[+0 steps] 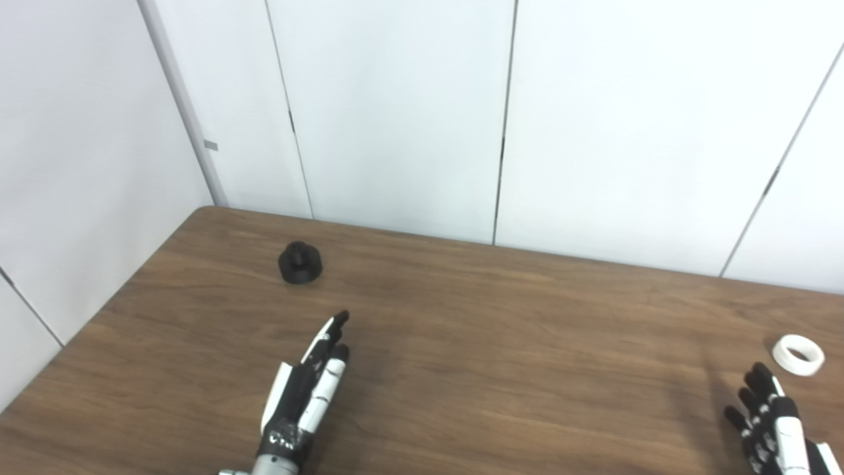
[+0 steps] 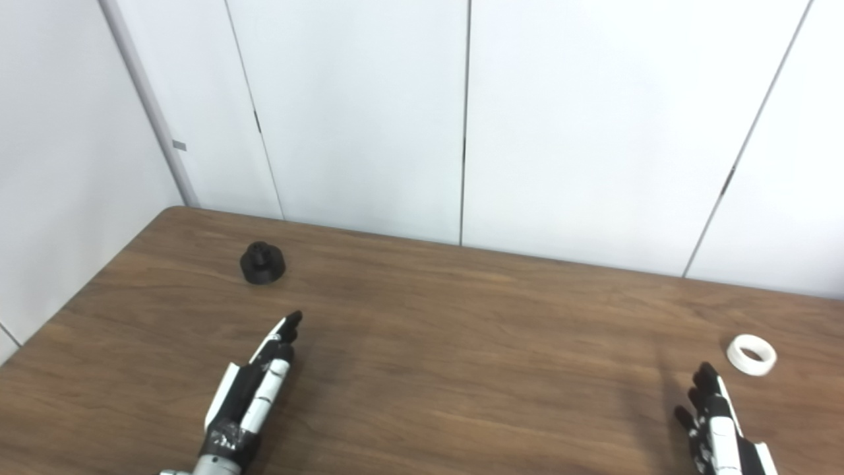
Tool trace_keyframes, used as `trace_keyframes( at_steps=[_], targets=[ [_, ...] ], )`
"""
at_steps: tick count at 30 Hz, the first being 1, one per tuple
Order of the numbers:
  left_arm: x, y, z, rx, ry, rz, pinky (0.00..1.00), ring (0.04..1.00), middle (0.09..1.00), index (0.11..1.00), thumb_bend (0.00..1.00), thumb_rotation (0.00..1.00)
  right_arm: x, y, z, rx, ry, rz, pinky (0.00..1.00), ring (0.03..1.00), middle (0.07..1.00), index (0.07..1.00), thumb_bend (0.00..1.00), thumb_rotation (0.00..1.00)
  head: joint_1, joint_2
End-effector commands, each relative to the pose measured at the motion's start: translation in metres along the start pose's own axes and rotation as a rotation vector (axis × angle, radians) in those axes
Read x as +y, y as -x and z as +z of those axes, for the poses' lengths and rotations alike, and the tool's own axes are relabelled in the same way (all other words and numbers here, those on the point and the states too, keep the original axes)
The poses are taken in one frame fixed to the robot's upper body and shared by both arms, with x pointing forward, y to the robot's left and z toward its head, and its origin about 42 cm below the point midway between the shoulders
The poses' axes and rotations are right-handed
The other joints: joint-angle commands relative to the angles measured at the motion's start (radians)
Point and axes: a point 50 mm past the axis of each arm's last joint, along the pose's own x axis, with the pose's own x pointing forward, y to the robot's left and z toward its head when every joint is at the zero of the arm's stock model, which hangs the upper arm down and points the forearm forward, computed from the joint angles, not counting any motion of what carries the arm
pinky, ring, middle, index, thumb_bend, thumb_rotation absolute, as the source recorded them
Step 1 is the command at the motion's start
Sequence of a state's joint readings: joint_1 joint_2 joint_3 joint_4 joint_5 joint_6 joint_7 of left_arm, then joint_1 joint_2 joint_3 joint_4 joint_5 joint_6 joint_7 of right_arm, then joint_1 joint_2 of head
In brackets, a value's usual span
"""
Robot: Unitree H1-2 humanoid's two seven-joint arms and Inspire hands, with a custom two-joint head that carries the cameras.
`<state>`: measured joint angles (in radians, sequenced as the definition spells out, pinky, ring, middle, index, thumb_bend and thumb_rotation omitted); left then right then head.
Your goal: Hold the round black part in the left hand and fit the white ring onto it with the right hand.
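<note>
round black part (image 1: 302, 262) sits on the wooden table (image 1: 501, 343), far-left area near the back edge, upright with its small knob on top. nothing touching it. left hand (image 1: 306, 392) is above the table nearer the camera, fingers straight and extended, pointing roughly toward the part but well short of it, holding nothing. white ring (image 1: 798, 354) lies flat on the table at the far right, well apart from the black part. right hand (image 2: 715, 425) is at the bottom right corner, partly cut by the frame edge, fingers spread and extended, tips near the ring but not in contact, holding nothing. white wall panels (image 1: 395, 112) behind the table.
</note>
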<state>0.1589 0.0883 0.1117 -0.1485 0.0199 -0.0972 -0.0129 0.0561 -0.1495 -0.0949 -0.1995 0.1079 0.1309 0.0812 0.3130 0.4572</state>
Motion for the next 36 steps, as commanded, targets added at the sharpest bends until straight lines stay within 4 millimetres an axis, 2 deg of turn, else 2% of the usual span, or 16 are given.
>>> trace_keyframes(
  at_steps=[1, 3, 7, 13, 14, 17, 24, 30, 36],
  targets=[
    [-0.009, 0.004, -0.008, 0.016, -0.005, 0.008, 1.00, 1.000, 0.993, 0.966, 0.58, 0.71, -0.001, -0.003, 0.004, -0.024, 0.008, 0.001, 1.00, 1.000, 1.000, 1.000, 0.50, 1.00, 0.000, 0.001],
    [-0.009, 0.004, -0.007, 0.013, -0.023, 0.020, 1.00, 1.000, 0.988, 0.965, 0.60, 0.60, -0.001, -0.003, 0.005, -0.023, 0.017, -0.003, 1.00, 1.000, 1.000, 1.000, 0.48, 1.00, 0.000, 0.001],
    [-0.008, 0.003, 0.003, 0.019, -0.113, 0.064, 0.99, 0.984, 0.968, 0.954, 0.67, 0.48, 0.001, -0.003, 0.005, -0.018, 0.018, -0.011, 1.00, 1.000, 1.000, 1.000, 0.48, 1.00, -0.016, -0.003],
    [0.009, -0.018, 0.032, -0.012, -0.265, 0.130, 0.99, 0.958, 0.926, 0.922, 0.87, 0.30, 0.004, -0.003, 0.004, -0.032, 0.025, -0.013, 1.00, 1.000, 1.000, 1.000, 0.44, 1.00, -0.019, -0.006],
    [0.014, -0.023, 0.037, -0.021, -0.314, 0.141, 0.98, 0.951, 0.923, 0.922, 0.88, 0.29, 0.005, -0.003, 0.005, -0.032, 0.022, -0.013, 1.00, 1.000, 1.000, 1.000, 0.42, 1.00, -0.018, -0.007],
    [0.031, -0.039, 0.050, -0.024, -0.415, 0.181, 0.85, 0.896, 0.910, 0.920, 0.92, 0.31, 0.008, -0.003, 0.006, -0.033, 0.015, -0.016, 1.00, 1.000, 1.000, 1.000, 0.38, 1.00, -0.020, -0.008],
    [0.073, -0.074, 0.070, -0.005, -0.560, 0.246, 0.98, 0.971, 0.946, 0.929, 0.95, 0.31, 0.013, -0.003, 0.006, -0.034, 0.009, -0.020, 1.00, 1.000, 1.000, 1.000, 0.37, 1.00, -0.028, -0.009],
    [0.106, -0.097, 0.076, 0.016, -0.654, 0.279, 0.98, 1.000, 0.976, 0.936, 0.96, 0.32, 0.017, -0.002, 0.009, -0.030, 0.005, -0.027, 1.00, 1.000, 1.000, 1.000, 0.37, 1.00, -0.033, -0.009],
    [0.127, -0.123, 0.077, 0.067, -0.761, 0.329, 1.00, 1.000, 0.971, 0.904, 0.99, 0.34, 0.018, -0.001, 0.010, -0.024, 0.020, -0.031, 1.00, 1.000, 1.000, 1.000, 0.35, 1.00, -0.033, -0.006]
  ],
)
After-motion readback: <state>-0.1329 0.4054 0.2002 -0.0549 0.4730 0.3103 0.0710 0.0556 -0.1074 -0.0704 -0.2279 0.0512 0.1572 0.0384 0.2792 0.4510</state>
